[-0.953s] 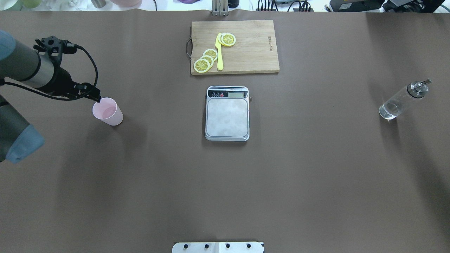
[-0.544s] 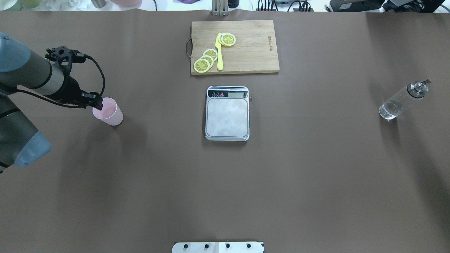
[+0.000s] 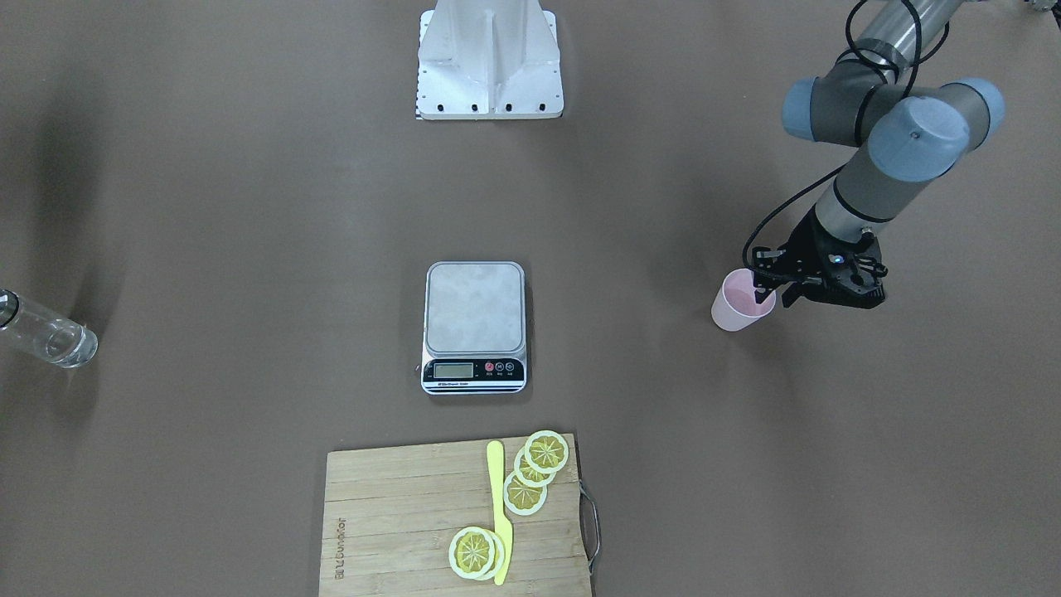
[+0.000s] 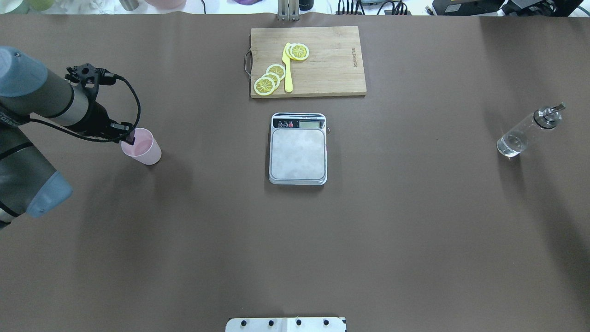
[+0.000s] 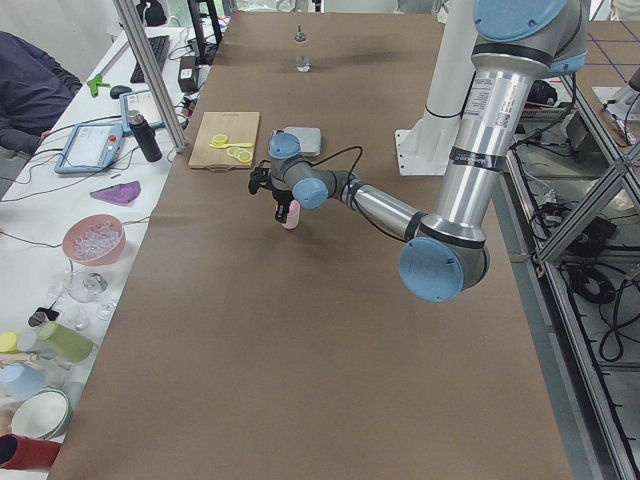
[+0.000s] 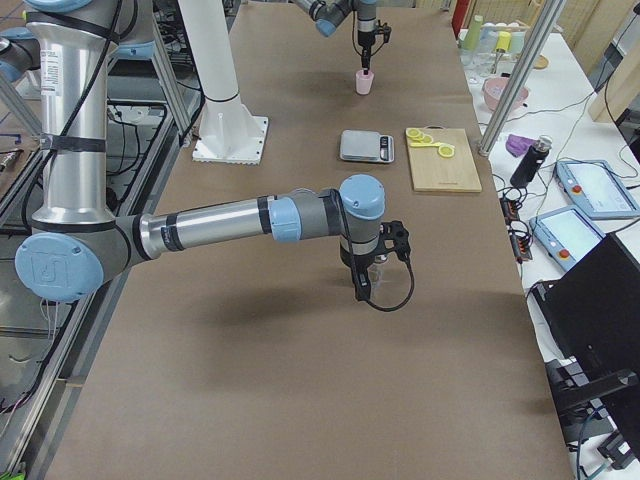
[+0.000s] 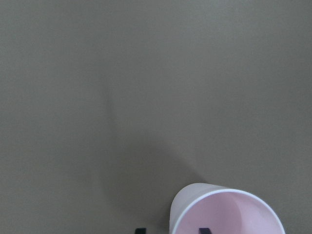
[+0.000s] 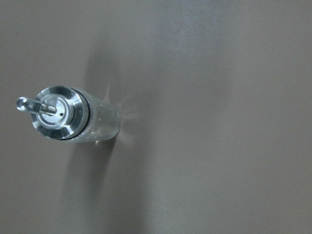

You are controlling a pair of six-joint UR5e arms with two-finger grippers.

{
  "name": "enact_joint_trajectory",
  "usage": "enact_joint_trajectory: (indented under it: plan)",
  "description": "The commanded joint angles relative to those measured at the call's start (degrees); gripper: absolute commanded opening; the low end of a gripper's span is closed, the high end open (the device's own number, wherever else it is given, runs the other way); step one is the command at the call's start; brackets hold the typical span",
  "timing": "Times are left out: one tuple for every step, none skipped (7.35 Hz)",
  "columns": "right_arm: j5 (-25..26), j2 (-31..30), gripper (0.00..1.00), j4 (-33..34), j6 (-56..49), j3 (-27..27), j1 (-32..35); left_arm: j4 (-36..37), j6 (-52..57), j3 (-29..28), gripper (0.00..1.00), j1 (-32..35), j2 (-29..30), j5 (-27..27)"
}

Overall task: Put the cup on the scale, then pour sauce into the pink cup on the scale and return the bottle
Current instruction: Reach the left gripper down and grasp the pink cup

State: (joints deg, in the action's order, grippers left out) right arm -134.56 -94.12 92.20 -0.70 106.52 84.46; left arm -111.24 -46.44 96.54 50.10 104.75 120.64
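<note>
The left hand [image 4: 131, 136], closing, straddles the rim wall of the cup [image 4: 144, 148], which stands upright on the bench [image 4: 295, 253], well apart from the scale [image 4: 298, 155]. Recommended: seat the hand deeper, clench gently to avoid tipping, then lift vertically.

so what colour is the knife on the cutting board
Yellow; the knife shows best in the exterior front-facing view.

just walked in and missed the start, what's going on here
The left gripper is at the pink cup, one finger inside the rim and one outside, not yet closed on it. The cup stands on the table, apart from the scale, whose platform is bare. The right gripper hangs by the upright bottle at the table's other end.
</note>
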Motion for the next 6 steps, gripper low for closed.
enact_joint_trajectory:
  plan:
    - [0.0, 0.0, 1.00, 0.0, 0.0, 0.0, 0.0, -0.1, -0.2, 0.3, 0.00, 0.0, 0.4, 0.0]
    - [0.0, 0.0, 1.00, 0.0, 0.0, 0.0, 0.0, -0.1, -1.2, 0.7, 0.00, 0.0, 0.6, -0.1]
    - [0.0, 0.0, 1.00, 0.0, 0.0, 0.0, 0.0, 0.1, -1.9, 1.0, 0.00, 0.1, 1.8, -0.1]
    - [0.0, 0.0, 1.00, 0.0, 0.0, 0.0, 0.0, 0.6, -5.4, 1.0, 0.00, 0.0, 4.0, -0.1]
    - [0.0, 0.0, 1.00, 0.0, 0.0, 0.0, 0.0, 2.1, -8.9, 0.8, 0.00, -0.1, 6.7, -0.3]
    - [0.2, 0.0, 1.00, 0.0, 0.0, 0.0, 0.0, 5.2, -10.8, 1.0, 0.00, -0.2, 10.1, -1.5]
